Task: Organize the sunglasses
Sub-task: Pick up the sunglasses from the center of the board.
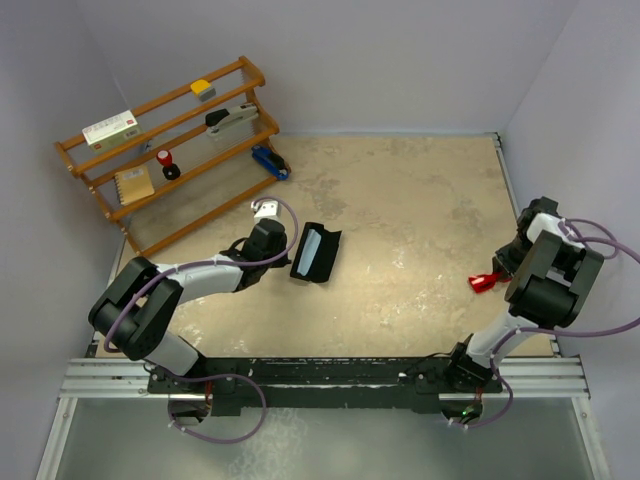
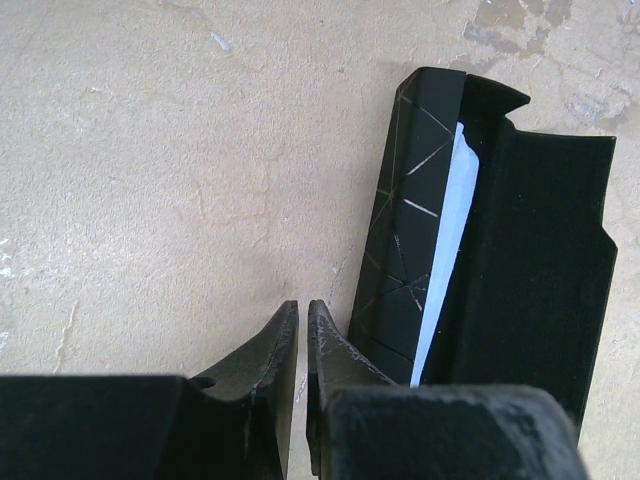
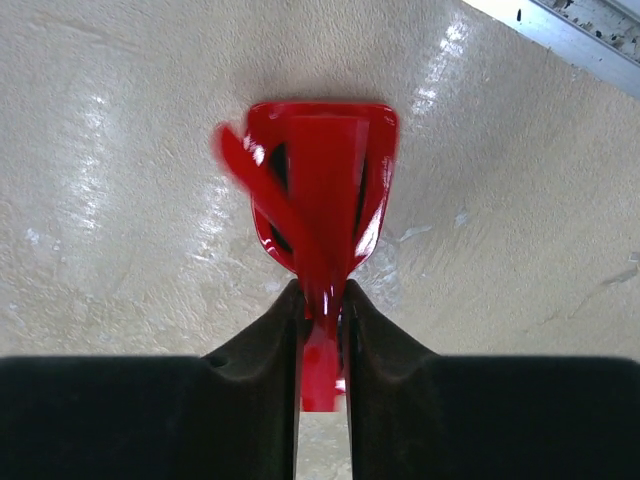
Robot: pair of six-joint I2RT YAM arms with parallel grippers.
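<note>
- I see the case (image 1: 316, 253) lying open on the worktop (image 1: 420, 210), left of centre.
- The cloth (image 2: 447, 250) lies in the case.
- My left hand (image 2: 302, 312) sits just left of the case.
- The sunglasses (image 3: 320, 190) are near the worktop's right edge, between the fingers of my right hand (image 3: 322, 295).
- The rack (image 1: 170, 140) stands in the far left corner.

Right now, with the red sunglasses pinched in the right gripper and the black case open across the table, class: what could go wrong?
1. The right gripper pinches the sunglasses by the bridge; they may twist or slip in transit.
2. A pale cloth lies in the open case; it could bunch beneath them.
3. The shut left gripper sits beside the case and might nudge it.
</note>
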